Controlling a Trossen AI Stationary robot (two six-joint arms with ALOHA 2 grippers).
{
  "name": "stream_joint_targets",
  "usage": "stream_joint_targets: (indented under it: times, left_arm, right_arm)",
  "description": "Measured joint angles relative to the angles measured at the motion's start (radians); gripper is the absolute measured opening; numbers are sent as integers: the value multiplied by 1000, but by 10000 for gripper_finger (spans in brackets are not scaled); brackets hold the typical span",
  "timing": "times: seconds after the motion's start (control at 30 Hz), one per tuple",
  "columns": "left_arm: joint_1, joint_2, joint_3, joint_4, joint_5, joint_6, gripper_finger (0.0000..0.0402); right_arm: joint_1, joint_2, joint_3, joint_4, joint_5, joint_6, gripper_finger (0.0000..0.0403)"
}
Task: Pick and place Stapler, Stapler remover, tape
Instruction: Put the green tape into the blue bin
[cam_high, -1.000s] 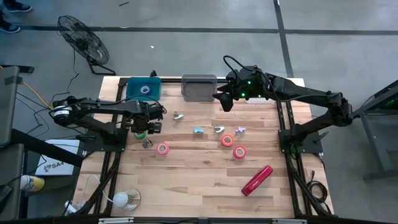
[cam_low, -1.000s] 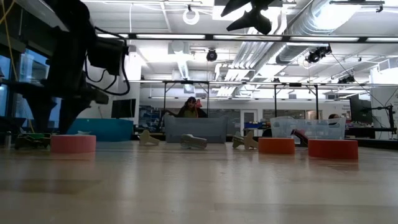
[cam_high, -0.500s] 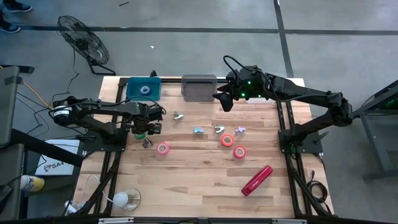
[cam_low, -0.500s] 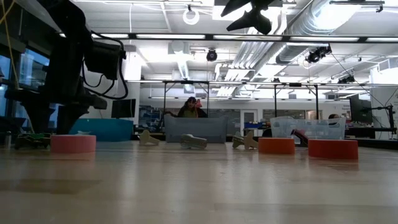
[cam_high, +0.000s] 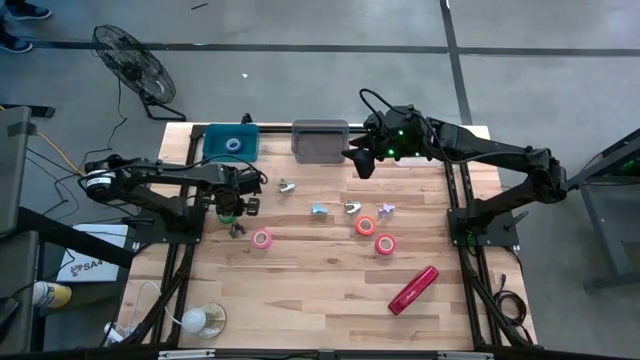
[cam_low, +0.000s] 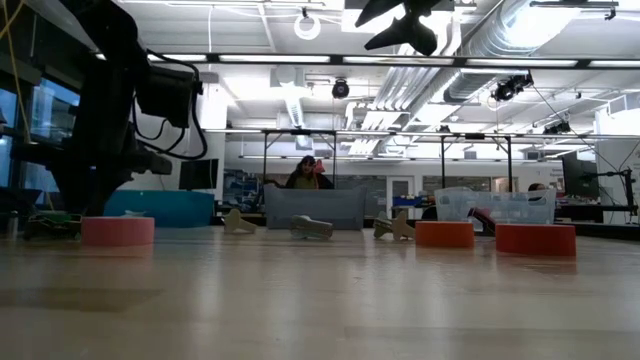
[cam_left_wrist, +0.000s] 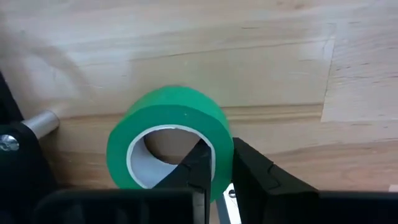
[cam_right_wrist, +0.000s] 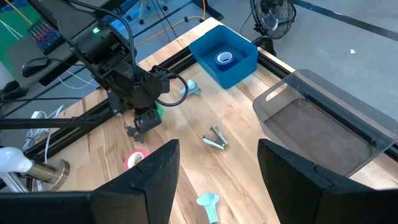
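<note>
Tape in green (cam_left_wrist: 168, 140): our left wrist view shows the left gripper (cam_left_wrist: 214, 163) pinching its wall. From above, we see the right gripper (cam_high: 358, 160) partly open, near the grey bin (cam_high: 320, 141).

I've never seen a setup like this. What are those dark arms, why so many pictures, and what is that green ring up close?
These are two robot arms at a wooden table, each ending in a two-finger gripper. One camera looks straight down, one sits at table height, and one rides on each wrist. The green ring is a roll of tape: the left gripper has pinched its wall, one finger inside the hole and one outside. The right gripper hangs open beside a grey bin. A blue bin already holds another roll. Loose on the table lie the red stapler, three pink and orange tape rolls and a few small staple removers.
</note>
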Motion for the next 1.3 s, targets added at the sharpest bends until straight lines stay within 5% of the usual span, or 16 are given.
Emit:
stream_joint_targets:
  times: [0.3, 0.8, 1.3]
  left_arm:
    - [0, 0, 49, -2, 31, 50, 34]
    - [10, 0, 320, -90, -222, 161, 34]
    - [303, 0, 409, -95, -227, 394, 34]
  right_arm:
    - [0, 0, 0, 0, 0, 0, 209]
    - [0, 0, 0, 0, 12, 17, 209]
    - [0, 0, 0, 1, 21, 26, 209]
